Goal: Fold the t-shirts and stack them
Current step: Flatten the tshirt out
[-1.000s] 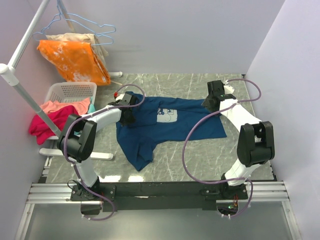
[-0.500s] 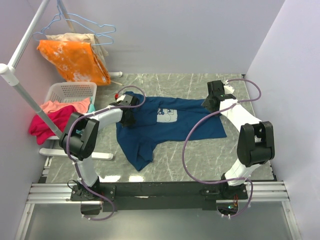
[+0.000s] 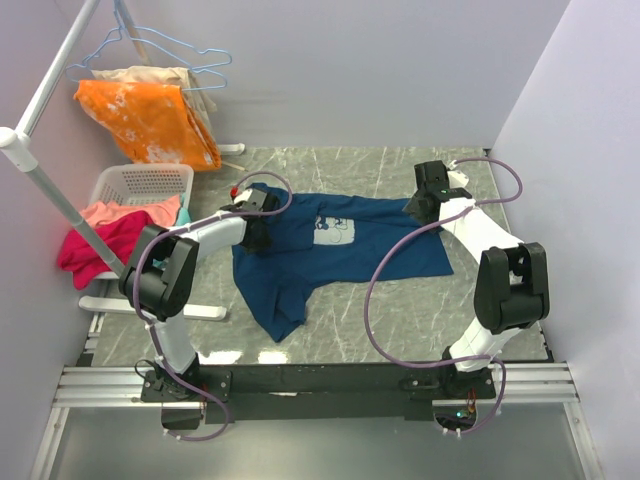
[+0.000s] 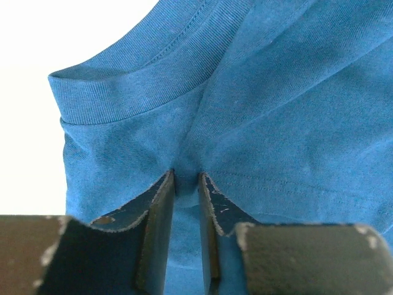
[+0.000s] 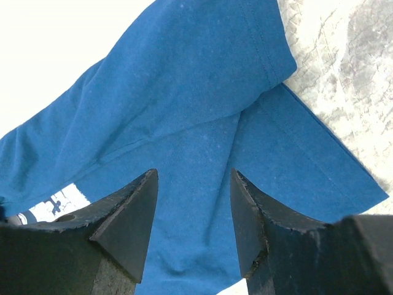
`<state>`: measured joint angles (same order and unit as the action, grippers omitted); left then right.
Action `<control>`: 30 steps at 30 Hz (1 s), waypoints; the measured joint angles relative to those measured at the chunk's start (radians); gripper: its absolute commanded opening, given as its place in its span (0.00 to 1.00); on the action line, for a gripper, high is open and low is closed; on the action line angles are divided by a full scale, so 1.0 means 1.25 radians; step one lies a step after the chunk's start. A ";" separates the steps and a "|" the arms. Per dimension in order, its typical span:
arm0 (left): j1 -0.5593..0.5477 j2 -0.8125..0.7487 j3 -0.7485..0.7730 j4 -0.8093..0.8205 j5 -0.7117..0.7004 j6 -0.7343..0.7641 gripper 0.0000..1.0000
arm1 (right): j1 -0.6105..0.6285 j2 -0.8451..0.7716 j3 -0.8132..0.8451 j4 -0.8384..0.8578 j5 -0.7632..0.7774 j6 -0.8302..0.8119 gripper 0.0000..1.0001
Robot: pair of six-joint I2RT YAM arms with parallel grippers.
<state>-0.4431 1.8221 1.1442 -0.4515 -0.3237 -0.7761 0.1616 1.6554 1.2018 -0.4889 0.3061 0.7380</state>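
With the left claw (image 4: 186,179) pinching the t-shirt (image 3: 385,245) under its collar (image 4: 129,92), the open right claw (image 5: 193,176) should grip both cloth layers before lifting.

A grey-green marbled bench (image 3: 400,300) fills the floor between plain lavender walls (image 3: 350,70). At its 9 o'clock stands a white slatted plastic laundry basket (image 3: 140,175), with a heap of pink and red cloth (image 3: 95,240) spilling over its near side. At 10 o'clock a white tubular pole (image 3: 45,190) slants upward. At 11 o'clock, pale blue wire hangers (image 3: 190,50) carry an orange white-flecked cloth (image 3: 150,120) over a cream cloth (image 3: 150,75).
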 measured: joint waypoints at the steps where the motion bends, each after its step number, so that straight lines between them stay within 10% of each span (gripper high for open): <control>1: -0.001 0.000 0.001 -0.002 -0.002 0.000 0.24 | 0.000 0.000 0.000 -0.001 0.000 0.000 0.57; 12: -0.016 0.000 0.018 -0.029 -0.031 -0.005 0.01 | 0.000 0.000 0.000 -0.003 0.000 0.000 0.57; 30: -0.017 -0.174 0.089 -0.092 -0.108 -0.011 0.01 | -0.056 0.002 0.002 -0.005 0.008 -0.015 0.67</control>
<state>-0.4648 1.6047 1.2549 -0.5663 -0.4583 -0.7902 0.0917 1.6581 1.2041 -0.4953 0.3164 0.7193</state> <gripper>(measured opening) 0.021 0.602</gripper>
